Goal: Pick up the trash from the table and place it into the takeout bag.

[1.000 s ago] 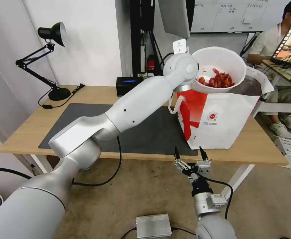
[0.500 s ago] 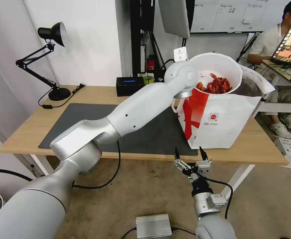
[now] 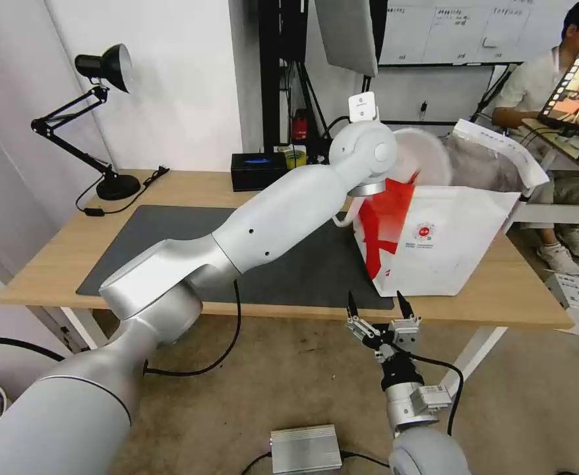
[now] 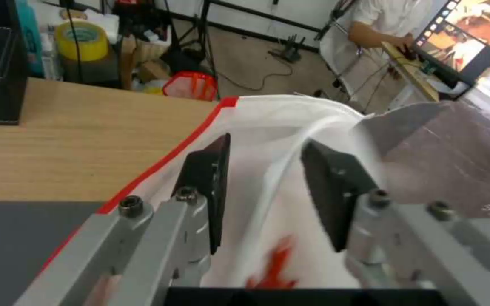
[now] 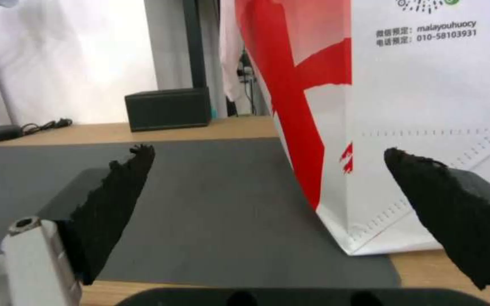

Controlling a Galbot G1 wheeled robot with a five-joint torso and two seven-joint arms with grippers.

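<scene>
My left arm stretches across the dark grey mat (image 3: 171, 231) from the lower left of the head view to the upper centre, wrist over the open mouth of the takeout bag (image 3: 448, 244). My left gripper (image 4: 265, 170) has its two black fingers spread apart with nothing pinched between them. Between and below them, the blurred white bowl (image 3: 425, 158) sits at the bag's mouth, tipped on its side, and blurred red scraps (image 4: 273, 265) show just beneath the fingers. The bag's silver foil lining (image 4: 455, 161) rises on the right of that wrist picture.

The bag stands on the right part of the light-wood table (image 3: 52, 257), its near corner on the mat's edge. A black tissue box (image 3: 258, 170) sits at the table's back edge, just left of my wrist, and a black desk lamp (image 3: 101, 125) stands at the back left corner.

My right gripper (image 3: 378, 310) is held level in front of the table's front edge at lower centre, fingers wide apart and empty, facing the bag's red side panel (image 5: 296, 85).
</scene>
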